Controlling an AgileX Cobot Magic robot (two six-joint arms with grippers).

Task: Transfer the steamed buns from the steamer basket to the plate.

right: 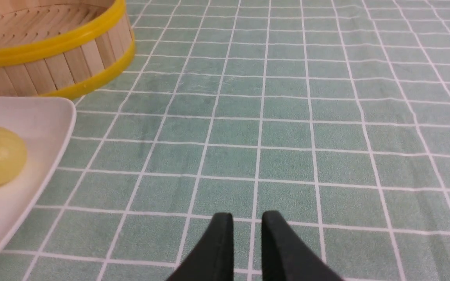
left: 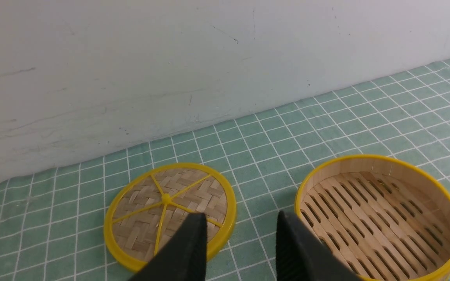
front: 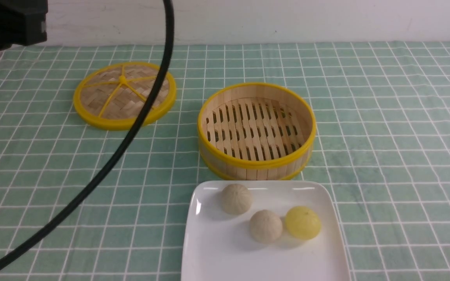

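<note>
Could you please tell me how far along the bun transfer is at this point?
It looks done: all three buns, two beige and one yellow, sit on the plate, and the basket is empty. Nothing is in hand; the left tool is open and empty, the right tool holds nothing above the cloth. Nothing seems left to move.

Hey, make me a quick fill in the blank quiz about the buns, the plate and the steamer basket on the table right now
1. The steamer basket holds ____ buns.
2. The number of buns on the plate is ____.
3. The yellow bun lies next to a ____ bun.
4. The lid lies on the tablecloth to the basket's ____ in the front view.

Missing words: no; three; beige; left
</note>
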